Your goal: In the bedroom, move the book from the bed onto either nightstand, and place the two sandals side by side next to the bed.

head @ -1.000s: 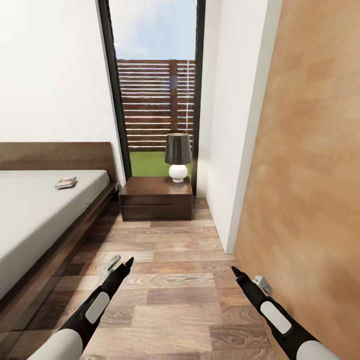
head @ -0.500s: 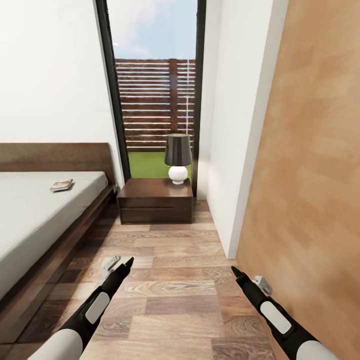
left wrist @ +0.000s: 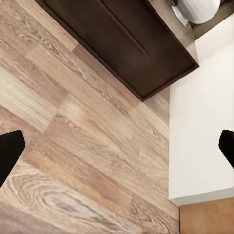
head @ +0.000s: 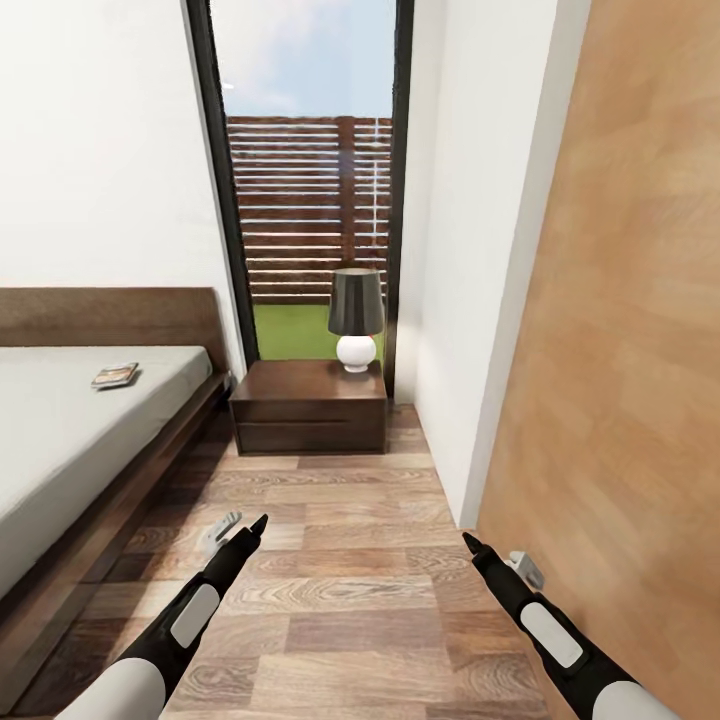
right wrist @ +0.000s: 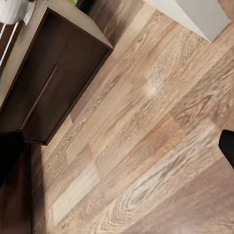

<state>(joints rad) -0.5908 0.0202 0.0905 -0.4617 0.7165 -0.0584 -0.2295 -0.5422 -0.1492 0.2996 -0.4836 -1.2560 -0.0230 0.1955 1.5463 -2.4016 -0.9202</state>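
Observation:
The book [head: 115,376] lies flat on the grey mattress of the bed [head: 60,440], near the headboard at the left of the head view. A dark-brown nightstand [head: 308,405] with two drawers stands ahead by the window and carries a dark-shaded lamp [head: 356,318]. My left gripper [head: 243,522] and right gripper [head: 495,553] hover low over the plank floor, both open and holding nothing. The nightstand [left wrist: 131,44] appears beyond the left gripper [left wrist: 117,148] in its wrist view, and the nightstand [right wrist: 48,73] lies beyond the right gripper [right wrist: 117,146] too. The sandals are out of view.
A light wooden door panel [head: 630,350] fills the right side, with a white wall corner [head: 470,300] jutting beside it. A tall black-framed window [head: 310,200] shows a slatted fence. A strip of wood floor [head: 340,520] runs between the bed frame and the wall.
The whole view has shifted: the camera has moved forward and a little to the right, so the book and bed sit further left. Both arms keep their pose.

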